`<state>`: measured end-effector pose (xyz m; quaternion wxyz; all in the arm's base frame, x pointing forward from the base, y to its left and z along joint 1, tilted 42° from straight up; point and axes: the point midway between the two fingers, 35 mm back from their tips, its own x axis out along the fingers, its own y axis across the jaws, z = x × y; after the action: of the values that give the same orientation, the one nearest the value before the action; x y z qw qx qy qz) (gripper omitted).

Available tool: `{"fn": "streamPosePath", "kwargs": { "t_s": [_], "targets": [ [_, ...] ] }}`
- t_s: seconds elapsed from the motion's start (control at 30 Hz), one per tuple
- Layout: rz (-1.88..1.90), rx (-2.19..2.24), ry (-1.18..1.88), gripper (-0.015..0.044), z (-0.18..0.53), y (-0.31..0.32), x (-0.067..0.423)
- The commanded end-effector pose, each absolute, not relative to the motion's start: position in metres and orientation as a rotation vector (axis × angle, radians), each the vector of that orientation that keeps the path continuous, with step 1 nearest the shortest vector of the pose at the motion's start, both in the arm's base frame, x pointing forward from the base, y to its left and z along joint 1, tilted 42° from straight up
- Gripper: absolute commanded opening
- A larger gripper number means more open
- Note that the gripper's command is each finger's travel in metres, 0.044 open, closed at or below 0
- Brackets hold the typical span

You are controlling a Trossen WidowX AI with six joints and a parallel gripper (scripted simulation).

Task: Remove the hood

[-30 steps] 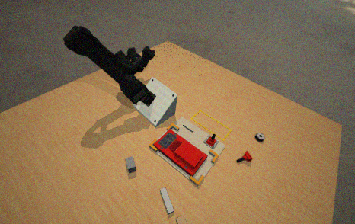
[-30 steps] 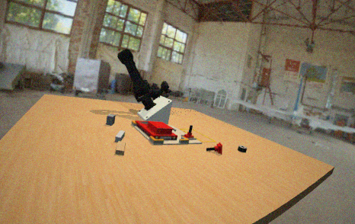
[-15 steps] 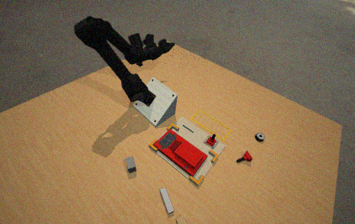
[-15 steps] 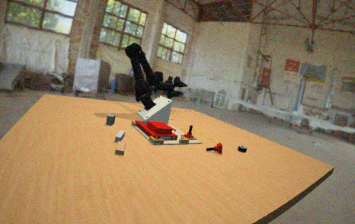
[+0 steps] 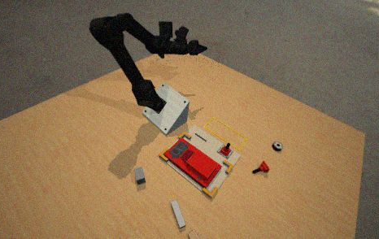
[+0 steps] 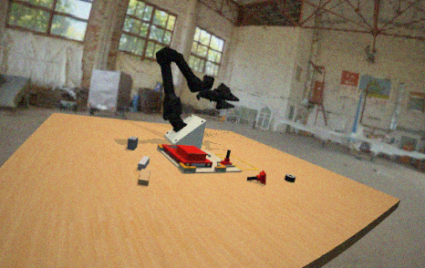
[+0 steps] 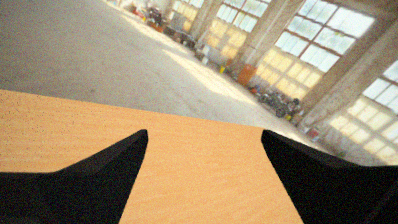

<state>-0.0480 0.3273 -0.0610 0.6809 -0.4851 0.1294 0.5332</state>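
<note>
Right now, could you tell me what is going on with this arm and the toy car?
The black arm is raised well above the table, its gripper open and holding nothing, jaws spread wide. The red toy car sits on its fixture plate with the hood apparently in place. The yellow marked area beside it holds nothing yet, so removal has not begun.
</note>
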Motion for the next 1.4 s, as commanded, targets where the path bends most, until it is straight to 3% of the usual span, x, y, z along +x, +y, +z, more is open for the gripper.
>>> {"fn": "streamPosePath", "kwargs": {
  "t_s": [0.0, 0.67, 1.37],
  "targets": [
    [1.079, -1.081, 0.374, 0.044, -0.056, 0.339, -0.012],
    [0.507, -1.057, 0.76, 0.044, -0.026, 0.306, 0.174],
    [-0.063, -0.873, 1.18, 0.044, 0.036, 0.161, 0.313]
  ]
}}
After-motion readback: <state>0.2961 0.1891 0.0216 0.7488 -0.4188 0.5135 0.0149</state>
